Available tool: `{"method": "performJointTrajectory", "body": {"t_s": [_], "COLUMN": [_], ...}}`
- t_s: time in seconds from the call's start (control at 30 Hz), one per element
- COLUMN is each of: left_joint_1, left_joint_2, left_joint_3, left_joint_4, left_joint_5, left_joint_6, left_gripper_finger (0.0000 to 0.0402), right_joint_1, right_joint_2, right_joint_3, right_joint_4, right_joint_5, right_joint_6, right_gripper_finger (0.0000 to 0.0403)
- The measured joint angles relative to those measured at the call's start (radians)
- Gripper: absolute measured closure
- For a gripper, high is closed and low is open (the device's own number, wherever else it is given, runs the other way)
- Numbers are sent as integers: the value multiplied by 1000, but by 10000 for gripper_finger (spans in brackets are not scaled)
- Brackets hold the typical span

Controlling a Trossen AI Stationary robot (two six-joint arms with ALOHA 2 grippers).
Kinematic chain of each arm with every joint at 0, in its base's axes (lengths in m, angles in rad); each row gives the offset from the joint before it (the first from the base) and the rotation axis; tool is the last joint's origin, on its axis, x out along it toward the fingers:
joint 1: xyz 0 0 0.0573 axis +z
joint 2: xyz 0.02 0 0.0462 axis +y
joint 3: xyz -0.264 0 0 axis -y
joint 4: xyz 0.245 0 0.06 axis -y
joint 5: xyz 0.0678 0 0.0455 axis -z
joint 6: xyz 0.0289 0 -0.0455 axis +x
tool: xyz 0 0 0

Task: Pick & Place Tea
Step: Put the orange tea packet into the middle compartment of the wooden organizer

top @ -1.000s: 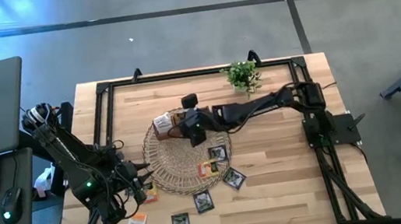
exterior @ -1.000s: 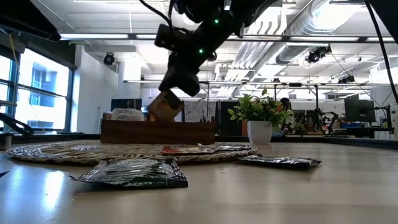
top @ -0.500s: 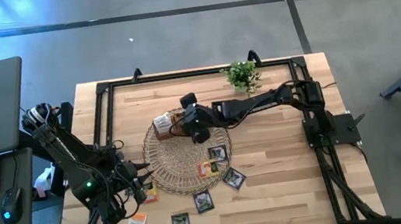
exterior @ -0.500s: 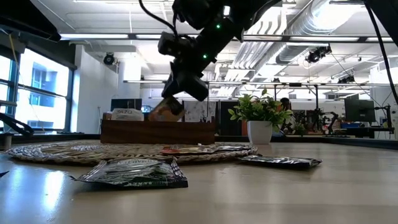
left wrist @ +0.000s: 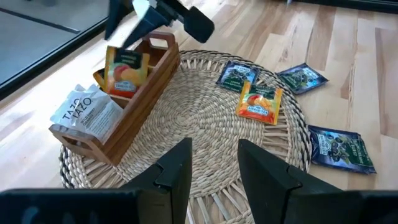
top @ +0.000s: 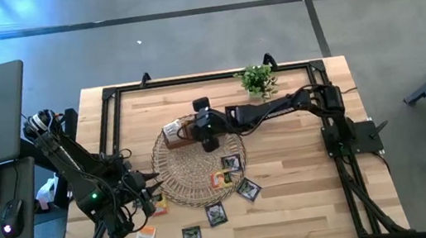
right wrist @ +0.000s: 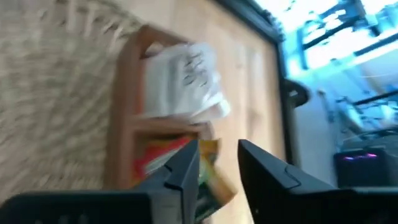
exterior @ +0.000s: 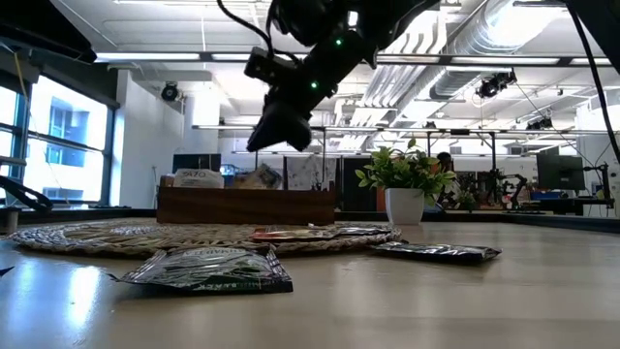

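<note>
From above, your right gripper point(top: 203, 134) hangs over the wooden divided tray point(top: 184, 131) at the far edge of the round woven mat point(top: 177, 174), while the left gripper point(top: 147, 197) waits at the mat's near-left side. Loose tea packets lie toward you from the tray: an orange packet point(top: 220, 178) and a dark packet point(top: 232, 163) on the mat, more dark ones on the table point(top: 309, 206) beyond its rim. They sit nearer the right arm's reach line than the left's, but your coming move stays at the tray.

At table height, the right gripper point(exterior: 276, 131) sits above the tray point(exterior: 246, 205), with nothing between its fingers; an orange packet point(exterior: 260, 177) stands in the tray below it, apart from the jaws. The potted plant point(exterior: 402, 189) stands beside the tray, clear of your path.

In the left wrist view, its fingers point(left wrist: 178, 171) stand partly apart and empty; the orange packet point(left wrist: 124, 73) leans upright in one compartment, a white packet point(left wrist: 88, 112) in the next.

In the right wrist view, the fingers point(right wrist: 184, 169) are parted over the orange packet point(right wrist: 200, 173), not gripping it
</note>
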Motion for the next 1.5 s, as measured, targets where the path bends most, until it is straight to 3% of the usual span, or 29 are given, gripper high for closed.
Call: {"method": "performJointTrajectory", "body": {"t_s": [0.23, 0.43, 0.53, 0.73, 0.97, 1.33, 1.5], "left_joint_1": [0, 0, 0, 0, 0, 0, 0], "left_joint_2": [0, 0, 0, 0, 0, 0, 0], "left_joint_3": [0, 0, 0, 0, 0, 0, 0], "left_joint_4": [1, 1, 1, 6, 5, 3, 3], "left_joint_5": [1, 2, 0, -2, -3, -3, -4], "left_joint_6": [0, 4, 4, 3, 3, 4, 4], "left_gripper_finger": [273, 273, 273, 273, 273, 273, 273], "right_joint_1": [25, 26, 9, -51, -93, -70, -63], "right_joint_2": [-23, -51, -51, -50, -50, -50, -50], "right_joint_3": [0, 2, 0, -67, -164, -172, -172], "right_joint_4": [57, -149, -245, -188, 54, -11, -12], "right_joint_5": [183, 54, 48, -54, -204, -183, -197], "right_joint_6": [44, 458, 625, 865, 876, 874, 873], "right_gripper_finger": [258, 256, 264, 274, 274, 276, 309]}}
